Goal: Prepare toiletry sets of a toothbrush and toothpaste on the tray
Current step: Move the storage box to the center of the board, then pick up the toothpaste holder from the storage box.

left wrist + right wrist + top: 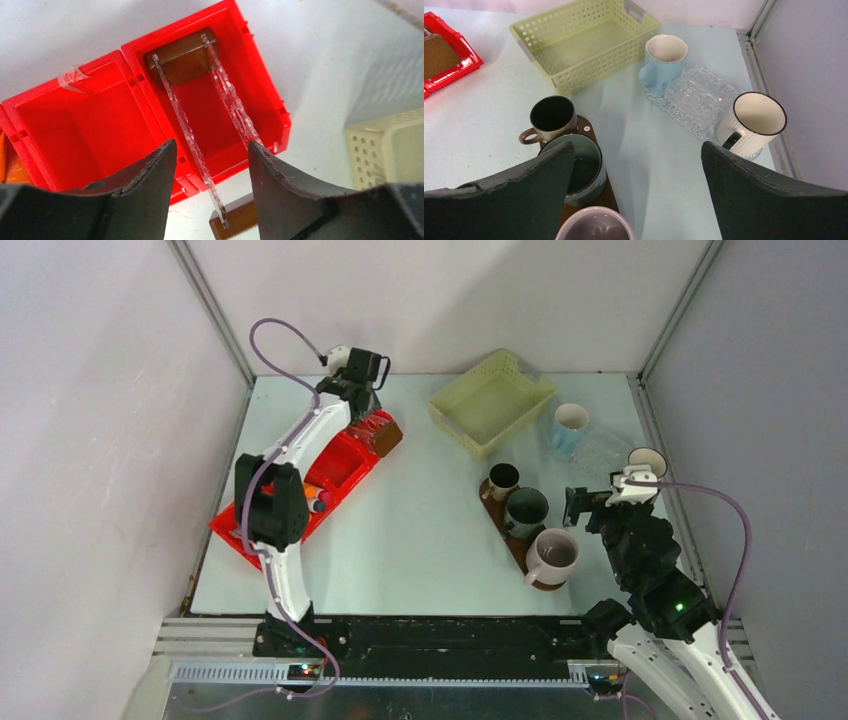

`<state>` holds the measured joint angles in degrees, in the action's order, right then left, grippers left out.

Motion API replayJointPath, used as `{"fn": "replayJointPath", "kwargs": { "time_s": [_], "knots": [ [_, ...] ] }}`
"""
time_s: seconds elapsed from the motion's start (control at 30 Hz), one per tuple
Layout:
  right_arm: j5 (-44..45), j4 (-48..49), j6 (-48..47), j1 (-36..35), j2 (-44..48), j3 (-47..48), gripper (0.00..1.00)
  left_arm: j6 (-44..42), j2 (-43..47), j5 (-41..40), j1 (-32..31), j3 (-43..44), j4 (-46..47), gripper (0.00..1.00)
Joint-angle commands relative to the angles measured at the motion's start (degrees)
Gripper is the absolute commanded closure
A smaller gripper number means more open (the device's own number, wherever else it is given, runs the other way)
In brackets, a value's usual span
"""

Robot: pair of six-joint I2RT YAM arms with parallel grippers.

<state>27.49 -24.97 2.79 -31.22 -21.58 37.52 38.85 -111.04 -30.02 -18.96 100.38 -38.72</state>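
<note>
Right pincer: wide open, nothing in it, hanging well above the worktop, off to the right of the tray.
Tray: on the worktop right of centre, directly in front of the right arm, running near to far at a slant.
Mugs on it: mauve mug nearest, green mug in the middle, brown mug at the far end, packed close together.
Progress: early days imo. The mugs are lined up, but I can't spot a toothbrush or a tube in or beside any of them, so all three sets need filling.
Left pincer: way over on the far left, nose down over the end compartment of the red bin. Its jaws are apart, straddling two clear strips with brown ends. Nothing is clamped as far as I can see, and no clue what those strips are.
Toothpaste: maybe the little orange bits mid-bin, too small to call.
Far side: yellow basket, blue mug, white mug and glass dish, all off the tray.
Top view only: both arms at once, plus the whole bin and tray layout.
Left wrist only: the strips up close inside that end compartment, which the arm mostly hides from above.
Right wrist only: a look down into the brown and green mugs, and both look empty.
</note>
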Motion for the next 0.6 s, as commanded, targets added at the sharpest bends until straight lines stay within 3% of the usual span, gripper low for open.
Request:
{"fn": "replayJointPath", "kwargs": {
  "time_s": [0.0, 0.57],
  "knots": [
    [1.06, 2.67, -0.04, 0.59, 1.04, -0.44, 0.01, 2.57, -2.38, -1.63, 1.18, 2.02, -2.16, 0.41],
    [0.92, 3.43, -0.12, 1.03, 2.45, -1.21, 0.01, 4.89, -9.23, 5.34, 4.17, 2.45, -1.44, 0.65]
  ]
}}
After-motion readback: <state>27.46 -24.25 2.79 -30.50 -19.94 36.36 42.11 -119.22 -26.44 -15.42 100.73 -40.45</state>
